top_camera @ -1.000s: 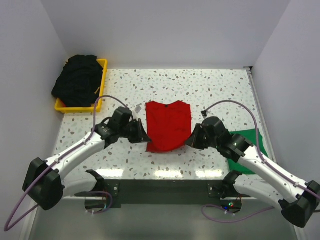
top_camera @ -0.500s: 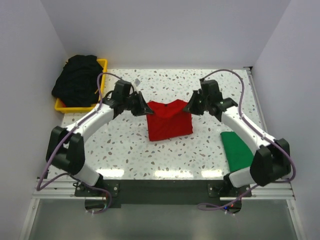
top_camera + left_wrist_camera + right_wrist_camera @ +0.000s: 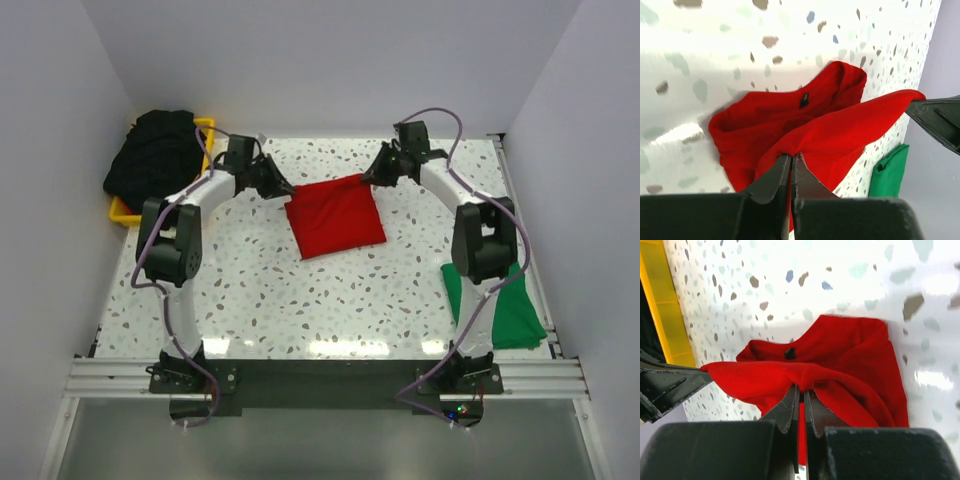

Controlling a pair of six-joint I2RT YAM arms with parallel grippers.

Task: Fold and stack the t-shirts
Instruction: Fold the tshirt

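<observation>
Left claw (image 3: 791, 158) is pinched all the way closed on a bit of the red shirt (image 3: 335, 215), and the right claw (image 3: 801, 390) is doing the same on the other end, so that edge of the cloth is pulled taut between them. Looks lifted off the table (image 3: 300, 290) to me, with the rest of the shirt lying bunched underneath, collar tag showing. The shirt sits mid-table toward the far side. I'd say they're mid-fold, carrying one half over the other. Next move probably needs both claws to come down together, lay that edge flat and square on the layer below, then let go without dragging it crooked. Further out, a folded green shirt (image 3: 495, 300) lies by the right edge, probably where the stack goes, and the black shirts (image 3: 155, 160) are heaped in the yellow bin (image 3: 206, 128) at far left, well apart.
</observation>
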